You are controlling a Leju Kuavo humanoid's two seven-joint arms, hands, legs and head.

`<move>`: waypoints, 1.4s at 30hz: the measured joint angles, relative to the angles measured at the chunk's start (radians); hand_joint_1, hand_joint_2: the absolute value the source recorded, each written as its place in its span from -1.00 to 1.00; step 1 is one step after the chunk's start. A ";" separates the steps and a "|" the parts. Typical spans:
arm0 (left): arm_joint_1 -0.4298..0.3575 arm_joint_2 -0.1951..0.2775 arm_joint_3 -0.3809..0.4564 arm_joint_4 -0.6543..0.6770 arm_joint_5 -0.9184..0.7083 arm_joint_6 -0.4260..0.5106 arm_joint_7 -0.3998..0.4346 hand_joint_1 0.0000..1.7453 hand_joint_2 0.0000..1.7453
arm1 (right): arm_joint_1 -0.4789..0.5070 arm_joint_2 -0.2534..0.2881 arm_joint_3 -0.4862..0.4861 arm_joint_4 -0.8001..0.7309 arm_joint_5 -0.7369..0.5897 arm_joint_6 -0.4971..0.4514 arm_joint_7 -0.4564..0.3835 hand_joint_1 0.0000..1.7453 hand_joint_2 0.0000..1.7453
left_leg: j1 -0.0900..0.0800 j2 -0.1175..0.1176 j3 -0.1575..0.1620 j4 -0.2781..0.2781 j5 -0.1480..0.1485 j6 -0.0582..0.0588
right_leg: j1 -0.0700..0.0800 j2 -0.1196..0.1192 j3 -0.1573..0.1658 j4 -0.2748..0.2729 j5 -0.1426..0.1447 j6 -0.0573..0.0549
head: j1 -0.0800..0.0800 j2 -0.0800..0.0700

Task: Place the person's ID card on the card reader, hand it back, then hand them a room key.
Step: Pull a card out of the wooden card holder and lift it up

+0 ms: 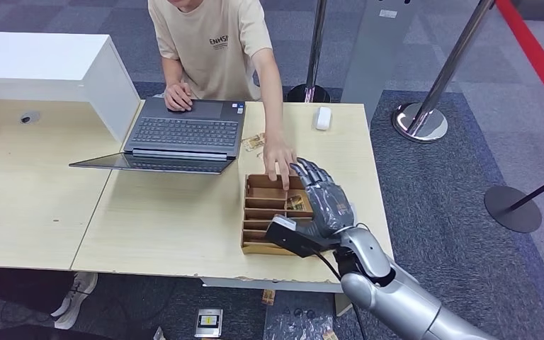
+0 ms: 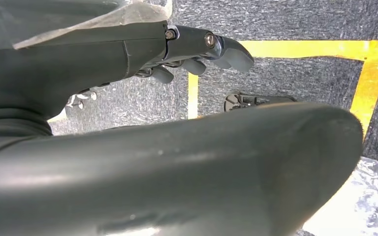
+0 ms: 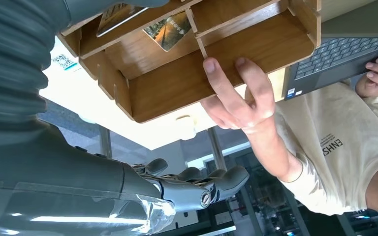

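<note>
— Grey carpet runs round a pale wooden table (image 1: 170, 234), with a red barrier belt above the floor at the far right. Any writing you can make out?

— On the person's beige shirt (image 1: 216, 42) there is dark lettering starting "EN"; the rest is too small. In the right wrist view it reads reversed. The loose cards have printed pictures, nothing legible.

— What is the right hand (image 1: 322, 202) doing?

— It hangs over the right side of the wooden card box (image 1: 255, 212), fingers stretched forward and a little apart, palm down. I see nothing held in it. In the right wrist view its fingers (image 3: 216, 182) are spread in the air, apart from the box.

— And the left hand (image 2: 192, 54)?

— Its wrist view has it over the carpet and yellow floor tape, fingers loosely curled with nothing between them; it is open.

— Where are the cards?

— Two cards (image 3: 170, 29) lie in compartments of the box in the right wrist view; the head view shows one (image 1: 297, 203) just beside the robot's fingers. Which is the ID and which a key I cannot tell. The person's hand (image 1: 280, 159) rests fingertips on the box's far compartment, right next to the robot's fingers.

— Counts?

— One laptop (image 1: 180, 134), one white device (image 1: 322, 117) near the table's far edge, one box, two cards (image 1: 253, 142) on the table beside the laptop, three stanchion posts.
</note>
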 joint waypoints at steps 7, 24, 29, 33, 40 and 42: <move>0.000 0.000 -0.001 0.000 0.000 0.000 0.000 -1.00 -1.00 | 0.007 -0.003 -0.001 0.000 -0.001 0.006 -0.001 -0.59 1.00 | 0.000 0.000 0.000 0.000 0.000 0.000 | 0.000 0.000 0.000 0.000 0.000 0.000 | 0.000 0.000; 0.000 0.000 -0.013 0.000 0.001 0.000 -0.004 -1.00 -1.00 | 0.035 -0.006 -0.002 0.000 -0.018 0.002 -0.008 -0.44 1.00 | 0.000 0.000 0.000 0.000 0.000 0.000 | 0.000 0.000 0.000 0.000 0.000 0.000 | 0.000 0.000; 0.000 0.000 -0.016 0.000 0.004 0.000 -0.005 -1.00 -1.00 | 0.038 -0.008 -0.002 0.000 -0.020 0.001 -0.014 -0.38 1.00 | 0.000 0.000 0.000 0.000 0.000 0.000 | 0.000 0.000 0.000 0.000 0.000 0.000 | 0.000 0.000; 0.000 0.000 -0.016 0.000 0.007 0.000 -0.005 -1.00 -1.00 | 0.044 -0.011 -0.003 -0.002 -0.019 -0.004 -0.015 -0.35 1.00 | 0.000 0.000 0.000 0.000 0.000 0.000 | 0.000 0.000 0.000 0.000 0.000 0.000 | 0.000 0.000; 0.000 0.000 -0.017 0.000 0.015 0.000 -0.005 -1.00 -1.00 | 0.065 -0.021 -0.017 -0.008 -0.016 -0.006 -0.013 -0.06 1.00 | 0.000 0.000 0.000 0.000 0.000 0.000 | 0.000 0.000 0.000 0.000 0.000 0.000 | 0.000 0.000; 0.000 0.000 -0.017 0.000 0.017 0.000 -0.005 -1.00 -1.00 | 0.071 -0.024 -0.021 -0.008 -0.016 -0.006 -0.012 -0.16 1.00 | 0.000 0.000 0.000 0.000 0.000 0.000 | 0.000 0.000 0.000 0.000 0.000 0.000 | 0.000 0.000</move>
